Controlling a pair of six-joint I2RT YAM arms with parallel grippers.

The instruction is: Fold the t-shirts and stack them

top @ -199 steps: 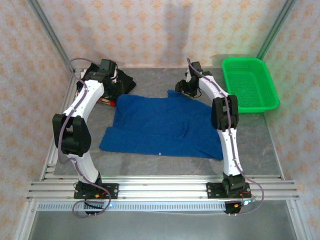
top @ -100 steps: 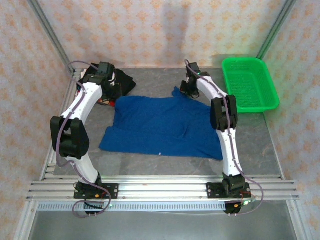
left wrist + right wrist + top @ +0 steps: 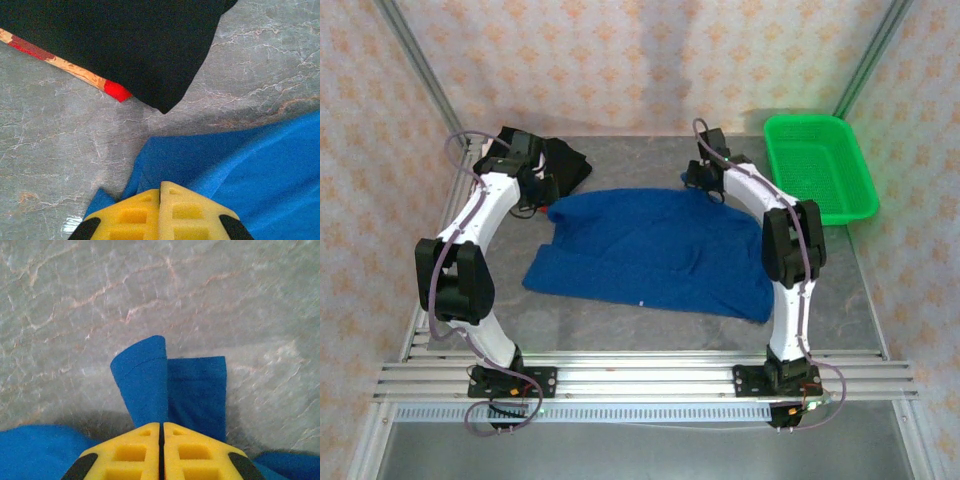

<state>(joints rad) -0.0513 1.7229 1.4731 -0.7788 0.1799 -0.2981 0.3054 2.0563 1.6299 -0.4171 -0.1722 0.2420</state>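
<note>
Currently the 2 arms reach far forward, elbows raised; the left gripper point(image 3: 160, 190) and right gripper point(image 3: 161, 426) each pinch the blue t-shirt point(image 3: 650, 250), with the black t-shirt point(image 3: 115, 45) just ahead of the left.

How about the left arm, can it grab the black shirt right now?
Probably not yet: the left tool is shut on the royal blue cloth t-shirt, though the black cloth t-shirt lies close ahead, unblocked.

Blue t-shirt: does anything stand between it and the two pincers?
Nothing visible does. The left pincer and right pincer are each shut on the blue t-shirt at its far edge; the black t-shirt lies apart.
</note>
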